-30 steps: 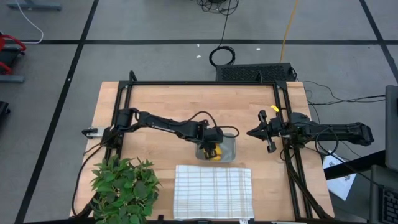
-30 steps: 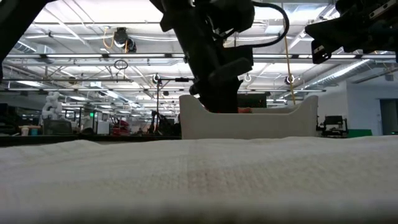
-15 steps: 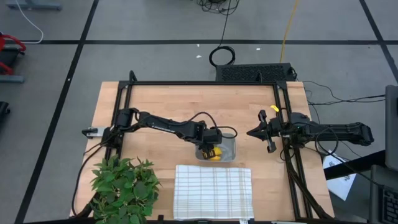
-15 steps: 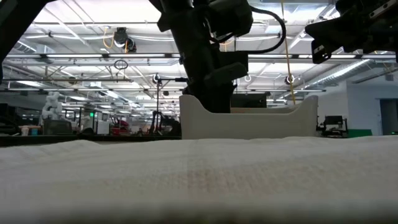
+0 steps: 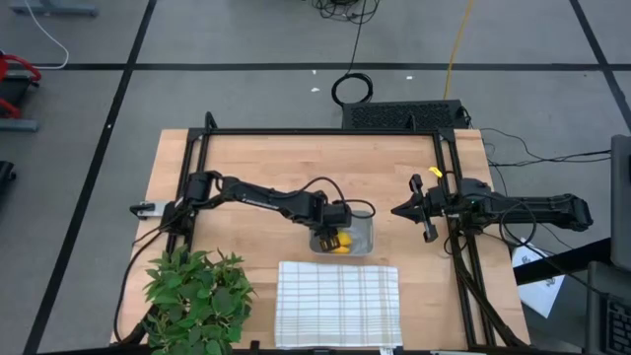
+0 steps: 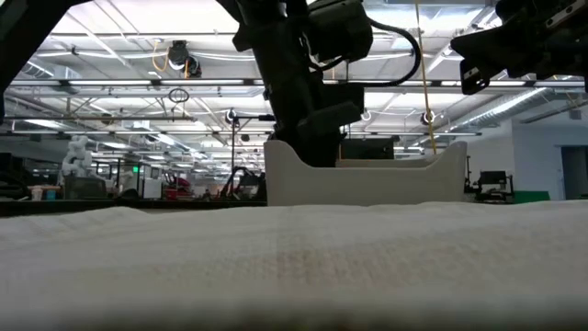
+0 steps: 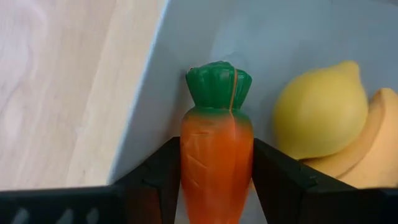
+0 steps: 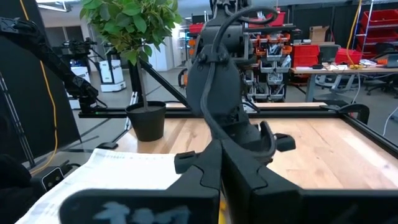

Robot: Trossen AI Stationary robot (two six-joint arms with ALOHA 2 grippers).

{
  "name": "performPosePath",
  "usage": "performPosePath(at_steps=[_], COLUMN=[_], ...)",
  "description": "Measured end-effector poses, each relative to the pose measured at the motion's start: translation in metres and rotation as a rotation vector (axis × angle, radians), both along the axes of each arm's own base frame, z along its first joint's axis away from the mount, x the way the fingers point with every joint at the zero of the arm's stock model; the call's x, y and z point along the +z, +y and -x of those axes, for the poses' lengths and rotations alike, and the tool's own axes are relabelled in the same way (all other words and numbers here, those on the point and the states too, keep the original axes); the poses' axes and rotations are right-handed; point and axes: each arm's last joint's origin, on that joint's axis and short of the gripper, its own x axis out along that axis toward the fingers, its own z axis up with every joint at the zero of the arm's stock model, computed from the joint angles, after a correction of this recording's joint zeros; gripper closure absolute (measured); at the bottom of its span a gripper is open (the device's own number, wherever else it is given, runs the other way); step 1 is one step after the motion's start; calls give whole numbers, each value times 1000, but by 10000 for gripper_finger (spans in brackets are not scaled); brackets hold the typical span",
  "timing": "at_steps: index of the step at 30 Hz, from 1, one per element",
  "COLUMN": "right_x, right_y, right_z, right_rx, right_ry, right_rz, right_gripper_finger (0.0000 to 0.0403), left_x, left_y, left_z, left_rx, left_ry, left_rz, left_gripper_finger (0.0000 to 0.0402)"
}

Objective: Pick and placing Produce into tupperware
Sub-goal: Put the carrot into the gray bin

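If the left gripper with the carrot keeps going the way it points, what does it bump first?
Probably the tupperware floor: the left gripper holds the carrot pointing into it, beside the lemon. Depth is unclear.

Leafy plant (image 5: 195,296) near table corner; checked cloth (image 5: 338,304) beside.

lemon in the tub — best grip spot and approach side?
Grip the lemon across its round middle, coming straight down. The carrot, held by the left gripper, lies on one side and the banana touches the other, inside the tupperware, so a side approach looks blocked.
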Motion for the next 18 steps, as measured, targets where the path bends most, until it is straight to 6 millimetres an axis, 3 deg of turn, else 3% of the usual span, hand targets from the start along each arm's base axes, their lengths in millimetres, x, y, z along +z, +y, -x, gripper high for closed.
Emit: performPosePath(at_steps=[11, 18], right_x=[0, 0], right_y=[0, 0], right_z=[0, 0], right_rx=[0, 0], right_ry=[2, 2], right_rz=[0, 0], right_gripper_finger=[403, 403], left_x=[1, 1], left_y=[-1, -1], left_z=[0, -1], left_rx=[-52, -56], left_ry=[2, -2], left_rz=[27, 25], left_gripper_finger=[234, 200])
